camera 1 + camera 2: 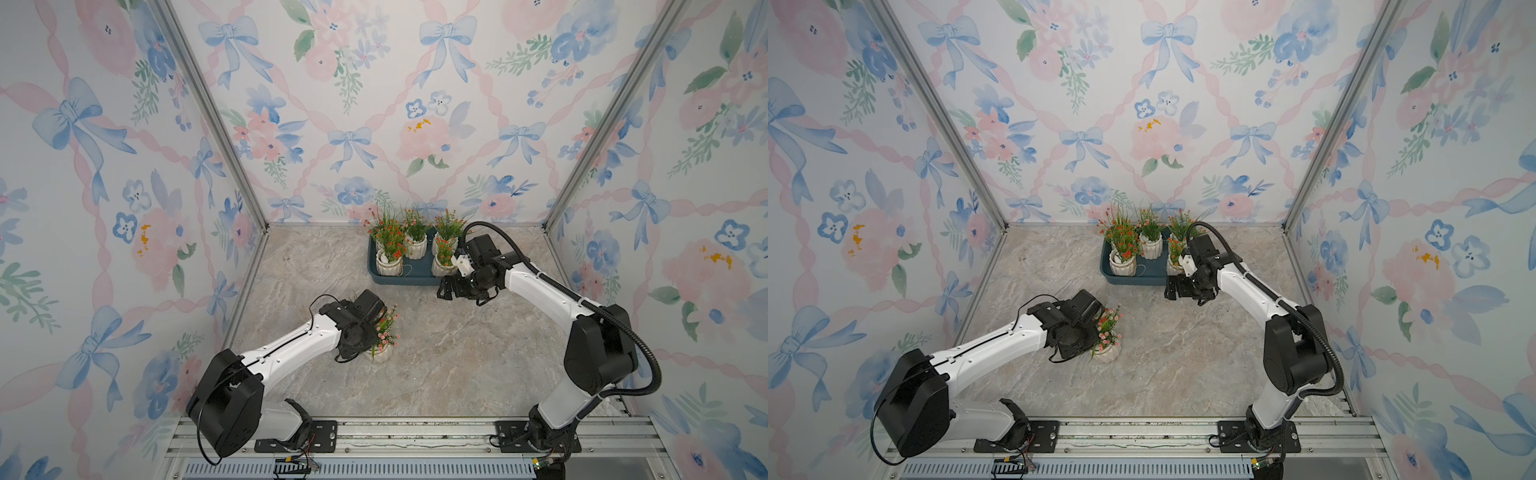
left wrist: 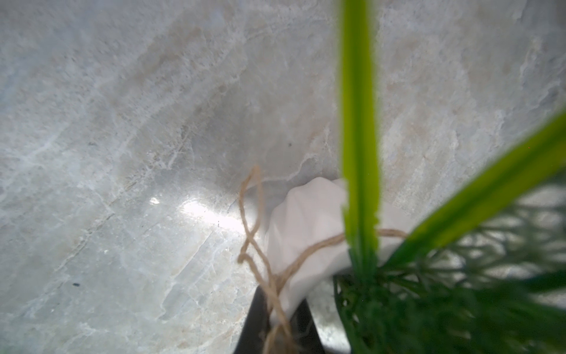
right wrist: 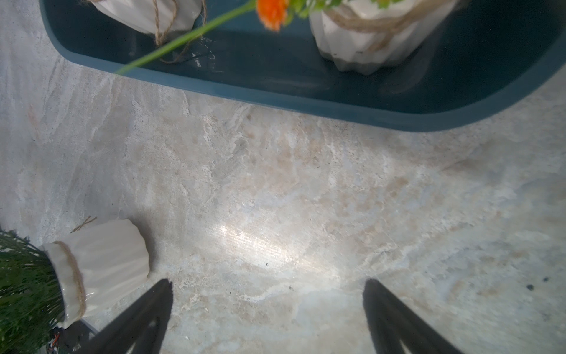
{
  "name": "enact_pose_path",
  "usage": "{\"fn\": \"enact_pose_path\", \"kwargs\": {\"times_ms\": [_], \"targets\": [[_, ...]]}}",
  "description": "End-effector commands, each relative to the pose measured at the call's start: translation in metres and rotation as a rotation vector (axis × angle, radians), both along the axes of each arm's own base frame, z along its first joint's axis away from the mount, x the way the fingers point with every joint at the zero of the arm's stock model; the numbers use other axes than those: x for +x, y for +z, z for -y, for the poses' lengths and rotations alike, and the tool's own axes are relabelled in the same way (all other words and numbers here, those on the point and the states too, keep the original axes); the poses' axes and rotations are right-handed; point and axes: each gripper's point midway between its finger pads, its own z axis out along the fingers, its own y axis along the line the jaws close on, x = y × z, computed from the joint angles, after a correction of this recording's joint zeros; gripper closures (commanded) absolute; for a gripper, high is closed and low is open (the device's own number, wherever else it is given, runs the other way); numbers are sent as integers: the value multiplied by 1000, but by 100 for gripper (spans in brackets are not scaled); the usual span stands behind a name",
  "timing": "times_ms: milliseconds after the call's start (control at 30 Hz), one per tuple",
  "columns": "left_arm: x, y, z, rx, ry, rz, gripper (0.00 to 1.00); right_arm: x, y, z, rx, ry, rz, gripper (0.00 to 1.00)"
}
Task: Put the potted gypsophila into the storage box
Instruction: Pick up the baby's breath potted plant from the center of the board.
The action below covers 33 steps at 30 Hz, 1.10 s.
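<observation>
Left gripper point(image 2: 280, 321), arm point(image 1: 286, 343) stretched low, pinches pink-flowered pot point(image 1: 380, 353) rim short of storage box point(image 1: 409, 279); right gripper point(image 3: 269, 285) gapes empty beside it

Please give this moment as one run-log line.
left gripper: shut on pink-blossom pot | right gripper: open, empty | storage box: five pots

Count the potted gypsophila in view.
6. Five stand in the storage box: front left, back left (pot mostly hidden), back middle, back right, front right. The sixth potted gypsophila stands on the table, its rim in the left pincer.
</observation>
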Motion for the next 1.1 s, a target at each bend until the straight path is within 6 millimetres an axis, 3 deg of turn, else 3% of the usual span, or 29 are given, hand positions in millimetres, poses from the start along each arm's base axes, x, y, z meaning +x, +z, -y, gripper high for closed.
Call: {"fn": "enact_pose_path", "kwargs": {"times_ms": [0, 267, 467, 833, 1067], "targets": [[26, 19, 12, -35, -20, 105, 100, -6, -14, 2, -9, 2, -54, 2], [42, 44, 14, -33, -56, 186, 100, -6, -16, 3, -13, 1, -57, 2], [65, 68, 28, -33, -149, 248, 100, -7, -16, 4, -19, 2, -58, 2], [127, 116, 66, -22, -325, 366, 100, -10, -13, 15, -46, -16, -56, 2], [165, 127, 92, 10, -416, 416, 100, -26, -11, 34, -75, -43, -61, 2]]}}
